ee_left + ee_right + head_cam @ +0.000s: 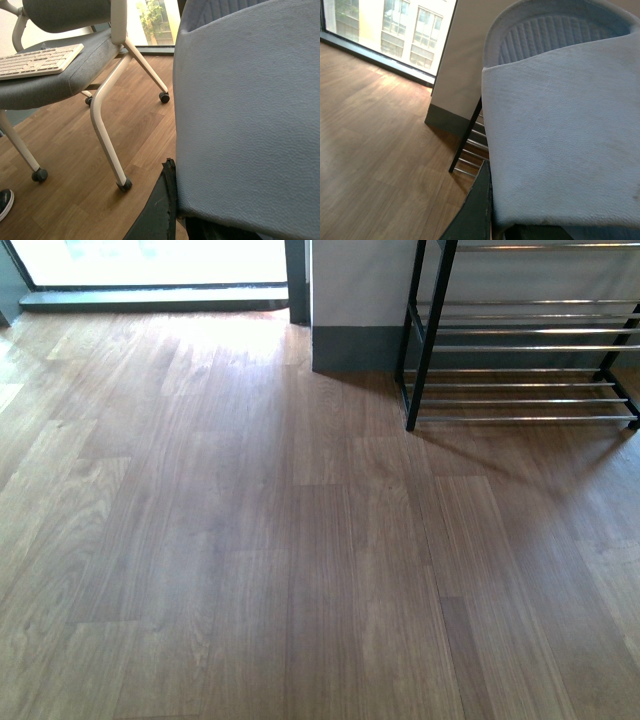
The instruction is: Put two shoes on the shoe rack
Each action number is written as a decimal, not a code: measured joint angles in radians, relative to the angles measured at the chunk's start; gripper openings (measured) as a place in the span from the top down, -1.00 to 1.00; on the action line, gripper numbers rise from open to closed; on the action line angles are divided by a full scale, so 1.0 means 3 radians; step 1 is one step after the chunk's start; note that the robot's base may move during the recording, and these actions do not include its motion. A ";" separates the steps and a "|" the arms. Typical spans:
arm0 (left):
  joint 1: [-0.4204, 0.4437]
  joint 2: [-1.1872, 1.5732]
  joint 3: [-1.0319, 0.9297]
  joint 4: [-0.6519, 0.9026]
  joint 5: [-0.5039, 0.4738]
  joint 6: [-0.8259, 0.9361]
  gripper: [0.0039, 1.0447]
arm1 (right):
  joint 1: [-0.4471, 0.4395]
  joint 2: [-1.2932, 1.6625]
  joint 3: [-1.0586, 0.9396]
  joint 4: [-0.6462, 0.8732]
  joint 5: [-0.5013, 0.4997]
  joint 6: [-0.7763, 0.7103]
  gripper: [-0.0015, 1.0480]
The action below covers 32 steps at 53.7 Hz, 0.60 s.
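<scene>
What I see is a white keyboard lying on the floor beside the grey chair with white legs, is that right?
Not quite. The white keyboard lies on the seat of the grey chair, not on the floor beside it. The left wrist view shows this. The rest holds: the chair does have white legs.

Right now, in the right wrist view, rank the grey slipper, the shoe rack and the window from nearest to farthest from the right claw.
1. grey slipper, held closest, filling the view.
2. shoe rack, standing just beyond it.
3. window, farthest, well past the rack.
</scene>
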<state>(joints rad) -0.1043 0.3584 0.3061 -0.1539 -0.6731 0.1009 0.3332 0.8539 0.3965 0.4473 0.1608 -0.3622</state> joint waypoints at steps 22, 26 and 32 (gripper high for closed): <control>0.0000 -0.0001 0.0000 0.0000 -0.0013 -0.0001 0.97 | 0.0018 -0.0001 0.0001 -0.0001 -0.0010 0.0003 0.97; 0.0000 -0.0001 0.0000 0.0000 -0.0010 -0.0001 0.97 | 0.0018 0.0000 0.0001 -0.0001 -0.0011 0.0003 0.97; 0.0001 -0.0001 0.0000 0.0000 -0.0005 -0.0001 0.97 | 0.0017 -0.0001 0.0001 -0.0001 -0.0003 0.0003 0.97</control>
<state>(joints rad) -0.1040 0.3580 0.3061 -0.1539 -0.6746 0.1005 0.3382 0.8536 0.3969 0.4469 0.1600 -0.3614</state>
